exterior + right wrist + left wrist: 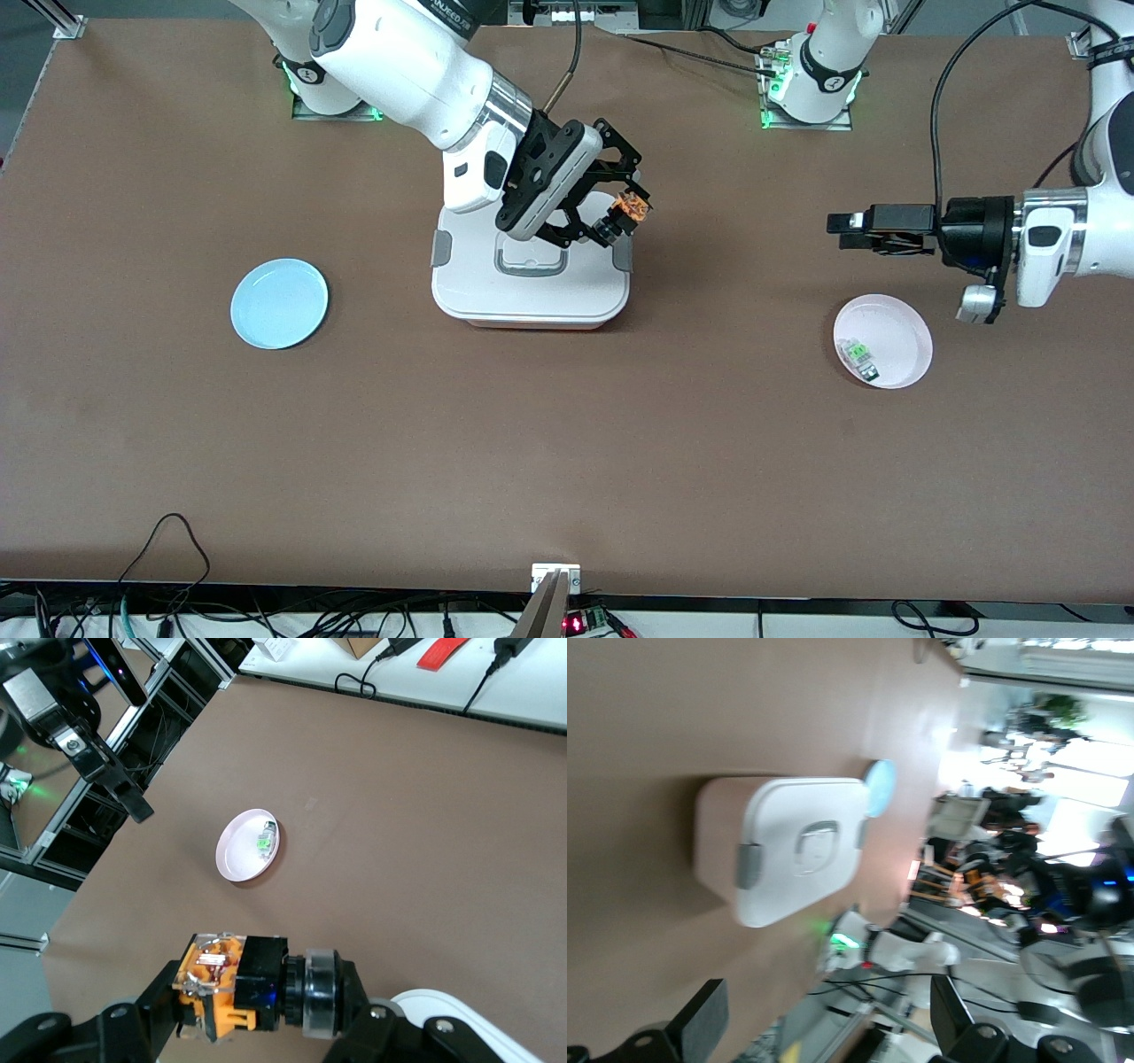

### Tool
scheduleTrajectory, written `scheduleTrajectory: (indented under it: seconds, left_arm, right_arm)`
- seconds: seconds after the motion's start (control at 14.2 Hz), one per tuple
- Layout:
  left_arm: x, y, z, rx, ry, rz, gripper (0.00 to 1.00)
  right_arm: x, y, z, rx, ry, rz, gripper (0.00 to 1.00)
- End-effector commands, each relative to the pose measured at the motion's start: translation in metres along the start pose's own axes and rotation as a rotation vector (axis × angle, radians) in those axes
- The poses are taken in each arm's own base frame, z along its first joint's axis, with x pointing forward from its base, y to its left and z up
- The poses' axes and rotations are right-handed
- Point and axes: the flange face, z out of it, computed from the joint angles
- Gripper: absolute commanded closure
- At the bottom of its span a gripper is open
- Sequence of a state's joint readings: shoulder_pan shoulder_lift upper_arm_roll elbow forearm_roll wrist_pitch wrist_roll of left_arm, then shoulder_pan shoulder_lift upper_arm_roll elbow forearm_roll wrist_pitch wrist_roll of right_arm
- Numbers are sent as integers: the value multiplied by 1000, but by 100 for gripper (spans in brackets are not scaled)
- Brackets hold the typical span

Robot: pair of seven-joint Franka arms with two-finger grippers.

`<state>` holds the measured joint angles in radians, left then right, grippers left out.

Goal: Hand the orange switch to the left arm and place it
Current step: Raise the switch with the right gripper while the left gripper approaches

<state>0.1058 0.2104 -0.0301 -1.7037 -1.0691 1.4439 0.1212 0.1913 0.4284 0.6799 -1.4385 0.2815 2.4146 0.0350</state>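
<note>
My right gripper (622, 215) is shut on the orange switch (625, 213) and holds it in the air over the white box (530, 285), above the edge toward the left arm's end. In the right wrist view the switch (235, 985), orange and black with a round black end, sits clamped between the two fingers. My left gripper (837, 231) is open and empty, held level in the air over the table near the pink plate (895, 332). Its fingers (702, 1020) stand wide apart in the left wrist view, which also shows the box (793, 847).
The pink plate holds a small clear-and-green component (858, 356), also seen in the right wrist view (265, 841). A light blue plate (279, 303) lies toward the right arm's end of the table. Cables hang along the table edge nearest the front camera.
</note>
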Motion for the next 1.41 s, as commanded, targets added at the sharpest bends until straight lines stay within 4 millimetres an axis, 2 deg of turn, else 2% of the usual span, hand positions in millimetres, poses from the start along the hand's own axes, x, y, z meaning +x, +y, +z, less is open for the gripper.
scheduleTrajectory:
  seconds: [0.0, 0.21, 0.35, 0.49, 0.64, 0.92, 1.34]
  left_arm:
    - [-1, -1, 12, -130, -17, -2, 0]
    - [-1, 1, 34, -241, -48, -29, 0]
    - [0, 3, 39, -280, -49, -52, 0]
    - [-1, 18, 56, -311, -82, -105, 2]
    - [0, 26, 61, -326, -86, -173, 2]
    - [-4, 48, 89, -301, -91, -254, 1]
    - [-2, 64, 121, -298, -69, -342, 2]
  right_arm:
    - [-2, -17, -2, 34, 11, 40, 100]
    - [-8, -43, -1, 64, 0, 86, 100]
    - [-8, -47, -5, 64, 4, 97, 100]
    - [-8, -47, -5, 64, 1, 97, 100]
    - [-8, -47, -5, 63, 1, 93, 100]
    - [-9, -47, -4, 62, -2, 82, 100]
    - [-9, -47, -4, 59, -1, 74, 100]
